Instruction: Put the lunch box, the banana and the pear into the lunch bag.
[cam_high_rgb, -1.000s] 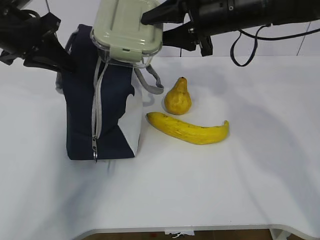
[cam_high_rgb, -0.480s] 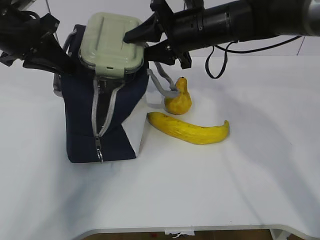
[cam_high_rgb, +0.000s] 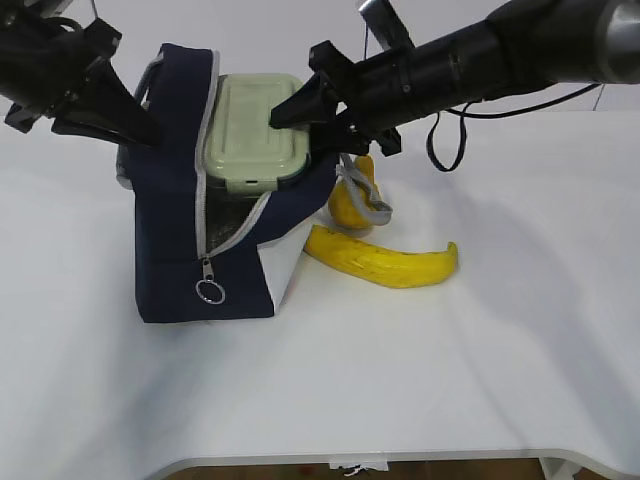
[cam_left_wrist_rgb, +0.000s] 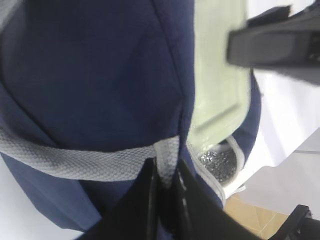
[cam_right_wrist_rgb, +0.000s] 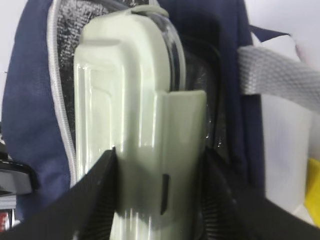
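banana (cam_high_rgb: 385, 262) lies nearest on the white counter (cam_high_rgb: 450, 380), just right of the lunch bag (cam_high_rgb: 175, 235), with the pear (cam_high_rgb: 347, 203) touching or close behind it, partly hidden by a grey handle (cam_high_rgb: 362, 196). lunch box (cam_high_rgb: 255, 132) sits partway into the bag's open mouth, tilted, its sage lid showing. right gripper (cam_right_wrist_rgb: 160, 187) has its jaws closed on the box's end; left gripper (cam_left_wrist_rgb: 165, 187) pinches the other grey strap (cam_left_wrist_rgb: 85, 164), jaws nearly together, holding the bag up. judged step: seating the box. next would be pushing it deeper, then letting go without dragging it out.
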